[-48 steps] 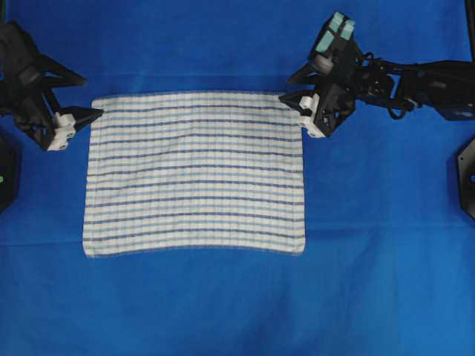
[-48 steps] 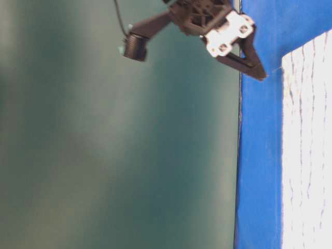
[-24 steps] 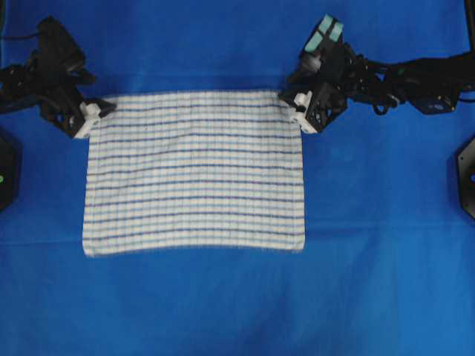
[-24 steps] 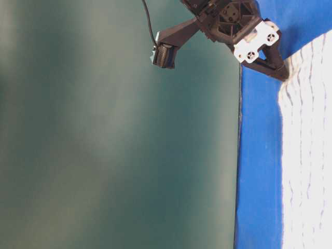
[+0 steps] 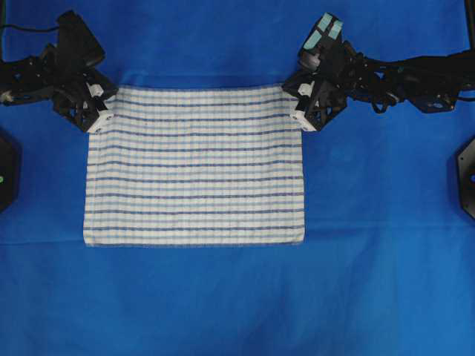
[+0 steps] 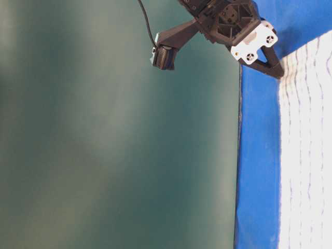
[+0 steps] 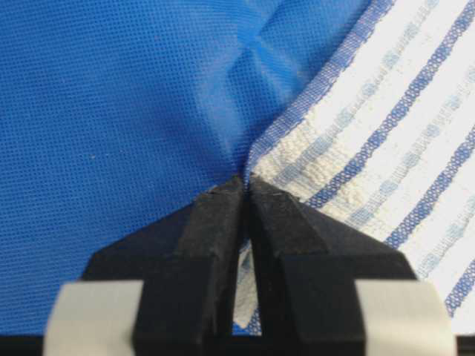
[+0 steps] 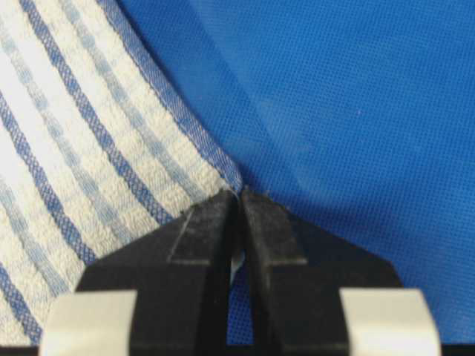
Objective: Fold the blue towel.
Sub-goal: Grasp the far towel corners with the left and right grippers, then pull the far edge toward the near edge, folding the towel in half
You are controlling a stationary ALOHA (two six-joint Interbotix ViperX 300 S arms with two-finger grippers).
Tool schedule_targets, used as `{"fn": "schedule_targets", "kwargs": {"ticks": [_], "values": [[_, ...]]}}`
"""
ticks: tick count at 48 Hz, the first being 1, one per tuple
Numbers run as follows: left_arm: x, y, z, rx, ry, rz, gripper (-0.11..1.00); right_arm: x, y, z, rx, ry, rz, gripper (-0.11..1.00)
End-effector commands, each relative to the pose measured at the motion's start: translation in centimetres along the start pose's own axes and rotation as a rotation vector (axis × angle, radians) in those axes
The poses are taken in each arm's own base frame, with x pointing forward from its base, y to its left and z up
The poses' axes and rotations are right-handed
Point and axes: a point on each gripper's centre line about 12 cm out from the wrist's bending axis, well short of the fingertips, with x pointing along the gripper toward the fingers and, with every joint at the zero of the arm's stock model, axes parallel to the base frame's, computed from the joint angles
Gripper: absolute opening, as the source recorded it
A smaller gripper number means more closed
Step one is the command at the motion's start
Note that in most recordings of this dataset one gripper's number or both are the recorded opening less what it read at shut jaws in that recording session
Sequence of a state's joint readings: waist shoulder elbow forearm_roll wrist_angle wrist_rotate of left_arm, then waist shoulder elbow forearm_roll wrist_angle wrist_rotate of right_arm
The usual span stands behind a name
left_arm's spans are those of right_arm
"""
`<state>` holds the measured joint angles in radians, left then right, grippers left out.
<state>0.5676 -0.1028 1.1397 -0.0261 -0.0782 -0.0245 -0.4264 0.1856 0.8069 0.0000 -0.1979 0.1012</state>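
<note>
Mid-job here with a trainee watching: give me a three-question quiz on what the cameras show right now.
1. True or false: the white woven towel with thin blue stripes already lies folded in half on the plain blue sheet.
2. Which corners of that towel do the left gripper and the right gripper pinch in the overhead view: A the two upper corners, B the two lower corners, C one upper and one lower?
3. Fill in: in both wrist views the black jaws stand ____ on the towel's hemmed corner.

Key
1. False; it lies spread flat, in one layer.
2. A
3. shut
</note>
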Motion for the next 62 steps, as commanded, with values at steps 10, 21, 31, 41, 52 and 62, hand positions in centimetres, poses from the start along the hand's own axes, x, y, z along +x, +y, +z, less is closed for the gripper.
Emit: {"fn": "schedule_targets", "kwargs": {"ticks": [10, 21, 31, 41, 52, 62], "values": [[-0.4, -1.0, -0.5, 0.031, 0.052, -0.022, 0.00, -1.3, 0.3, 1.0, 0.002, -0.035, 0.008, 0.04], [-3.0, -1.1, 1.9, 0.039, -0.014, -0.028, 0.00, -3.1, 0.5, 2.4, 0.002, -0.094, 0.016, 0.04], [-5.3, -1.2, 2.7, 0.075, -0.093, -0.032, 0.00, -3.7, 0.6, 3.0, 0.002, -0.111, 0.017, 0.04], [-6.3, -1.2, 1.5, 0.056, -0.090, -0.040, 0.00, -4.2, 1.0, 3.2, -0.002, -0.121, 0.027, 0.04], [-7.7, -4.1, 0.2, 0.093, -0.112, -0.134, 0.00, -6.2, 4.5, 2.7, -0.059, -0.131, 0.108, 0.04], [-9.3, -7.5, -1.1, 0.122, -0.133, -0.267, 0.00, -8.4, 8.9, 1.7, -0.107, -0.124, 0.217, 0.04]]}}
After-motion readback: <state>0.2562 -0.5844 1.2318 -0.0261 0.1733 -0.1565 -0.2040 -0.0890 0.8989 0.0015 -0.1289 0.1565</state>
